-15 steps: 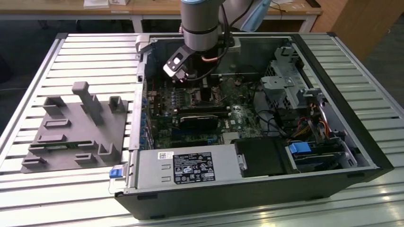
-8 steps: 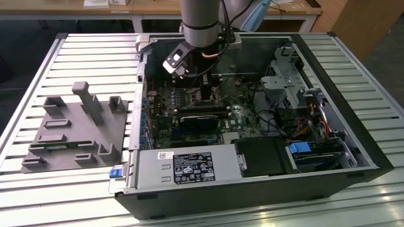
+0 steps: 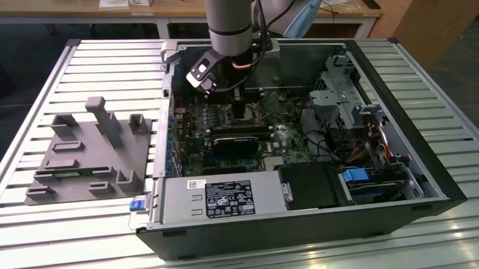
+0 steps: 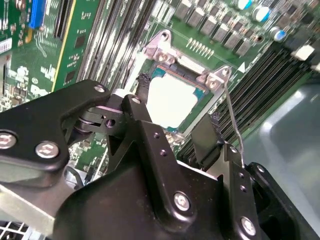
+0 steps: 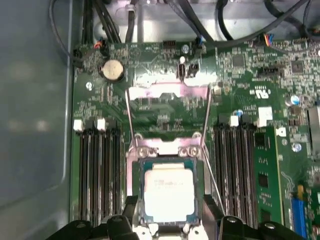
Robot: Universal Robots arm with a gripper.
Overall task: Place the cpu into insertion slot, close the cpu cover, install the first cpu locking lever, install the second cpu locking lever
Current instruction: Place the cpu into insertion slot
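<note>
— What surrounds the insertion slot [image 5: 136,185]?
— The computer case [image 3: 299,235], then the green motherboard [image 5: 150,60] carrying it.
— And at the slot?
— The gripper [image 4: 175,112] hangs just above, fingers spread either side. The cpu cover [image 5: 167,89] stands tipped open at its edge. The cpu [image 5: 167,192] lies seated inside, top bare.

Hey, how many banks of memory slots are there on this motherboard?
2. The first bank runs along one side of the cpu; the second bank runs along the opposite side. Others may be hidden.
</note>
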